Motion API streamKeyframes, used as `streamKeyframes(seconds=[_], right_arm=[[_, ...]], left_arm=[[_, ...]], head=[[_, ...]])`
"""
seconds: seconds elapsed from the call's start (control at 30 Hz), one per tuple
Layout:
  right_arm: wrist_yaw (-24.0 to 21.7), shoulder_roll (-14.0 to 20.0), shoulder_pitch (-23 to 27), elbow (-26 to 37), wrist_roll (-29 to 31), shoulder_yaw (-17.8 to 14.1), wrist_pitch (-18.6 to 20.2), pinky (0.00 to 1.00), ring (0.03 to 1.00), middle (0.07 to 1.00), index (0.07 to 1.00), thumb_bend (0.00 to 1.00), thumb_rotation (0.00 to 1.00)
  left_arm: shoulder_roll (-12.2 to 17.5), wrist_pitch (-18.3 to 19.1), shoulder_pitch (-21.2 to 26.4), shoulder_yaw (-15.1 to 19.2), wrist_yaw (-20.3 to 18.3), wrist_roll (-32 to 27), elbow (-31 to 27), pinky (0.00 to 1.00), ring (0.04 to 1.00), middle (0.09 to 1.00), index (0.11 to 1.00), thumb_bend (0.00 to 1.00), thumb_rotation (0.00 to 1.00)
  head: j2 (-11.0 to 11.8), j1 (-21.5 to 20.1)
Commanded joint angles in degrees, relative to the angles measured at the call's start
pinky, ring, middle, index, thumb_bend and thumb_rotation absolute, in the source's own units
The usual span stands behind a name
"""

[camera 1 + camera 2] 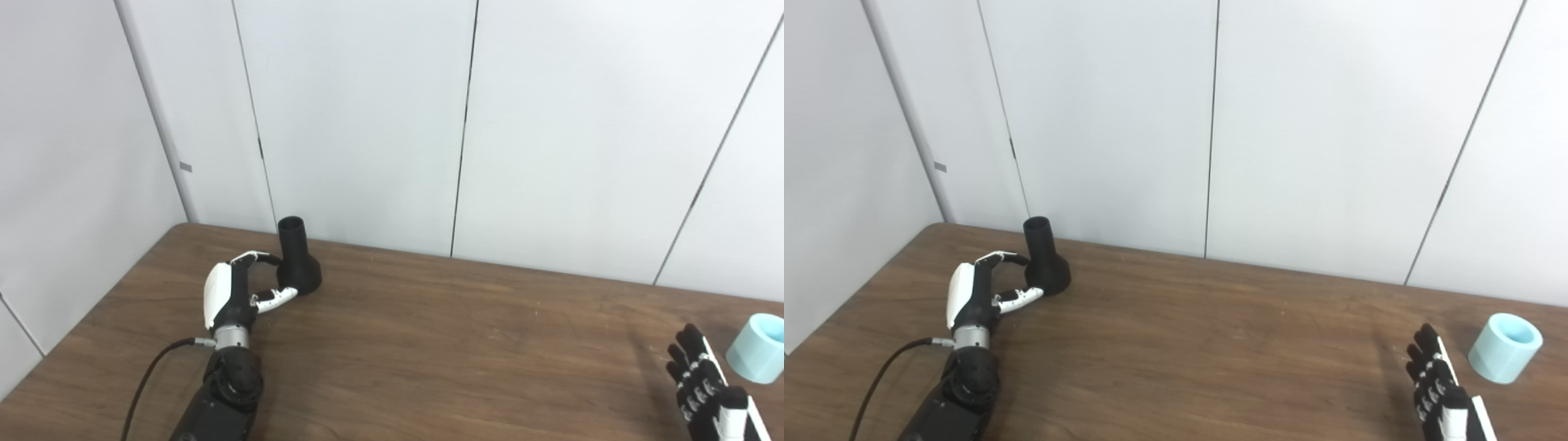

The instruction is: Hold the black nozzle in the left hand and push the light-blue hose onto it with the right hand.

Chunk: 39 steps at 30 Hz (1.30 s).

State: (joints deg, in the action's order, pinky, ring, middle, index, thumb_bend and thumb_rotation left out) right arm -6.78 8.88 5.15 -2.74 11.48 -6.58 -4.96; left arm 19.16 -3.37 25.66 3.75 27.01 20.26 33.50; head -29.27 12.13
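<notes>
Left hand (236,294) cups the stiff, light nozzle (297,260) by its flared base near the desk's (429,343) far-left corner; right hand (1442,392) open beside the rigid hose (1505,348).

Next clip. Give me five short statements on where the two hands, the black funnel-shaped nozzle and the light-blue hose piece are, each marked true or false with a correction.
1. The black funnel-shaped nozzle stands upright on the brown wooden table. True.
2. The left hand is at the nozzle, fingers curled toward it. True.
3. The right hand holds the light-blue hose piece. False: the hand is open, beside it and apart.
4. The hose piece is already on the nozzle. False: they sit at opposite ends of the table.
5. The nozzle is lifted off the table. False: its base rests on the wood.
</notes>
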Motion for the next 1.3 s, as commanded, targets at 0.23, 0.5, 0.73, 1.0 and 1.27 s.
streamKeyframes(seconds=[0.23,0.5,0.73,1.0,1.27], right_arm=[[-0.1,-1.0,-3.14,-1.55,-0.12,0.46,-0.04,1.0,1.0,1.0,1.0,0.77,1.0],[-0.15,-1.0,-3.25,-1.33,-0.07,0.48,-0.05,1.0,1.0,1.0,1.0,0.77,1.0],[-0.28,-0.96,-3.23,-1.37,0.09,0.48,-0.18,1.0,1.0,1.0,1.0,0.77,1.0],[-0.38,-0.96,-3.2,-1.53,0.2,0.47,-0.29,1.0,1.0,1.0,1.0,0.77,1.0],[-0.39,-1.01,-3.21,-1.44,0.22,0.51,-0.18,1.0,1.0,1.0,1.0,0.77,1.0]], left_arm=[[-0.1,-0.32,-0.65,-1.58,-1.49,0.75,-0.3,1.0,0.872,0.776,0.484,0.52,0.08],[0.1,-0.14,-0.74,-2.17,-2.75,0.91,-0.62,1.0,0.889,0.775,0.484,0.52,0.08],[-0.06,-0.51,-0.81,-2.29,-2.62,0.89,-1.08,1.0,0.89,0.775,0.483,0.52,0.08],[-0.06,-0.14,-0.53,-2.39,-2.08,1.25,-0.43,1.0,0.886,0.783,0.494,0.52,0.09],[0.12,1.18,0.25,-3.11,-2.66,1.68,0.35,1.0,0.92,0.844,0.698,0.94,0.33]], head=[[-0.2,0.01],[-0.25,-0.03],[-0.4,0.04],[-0.45,0.05],[-0.57,-0.05]])
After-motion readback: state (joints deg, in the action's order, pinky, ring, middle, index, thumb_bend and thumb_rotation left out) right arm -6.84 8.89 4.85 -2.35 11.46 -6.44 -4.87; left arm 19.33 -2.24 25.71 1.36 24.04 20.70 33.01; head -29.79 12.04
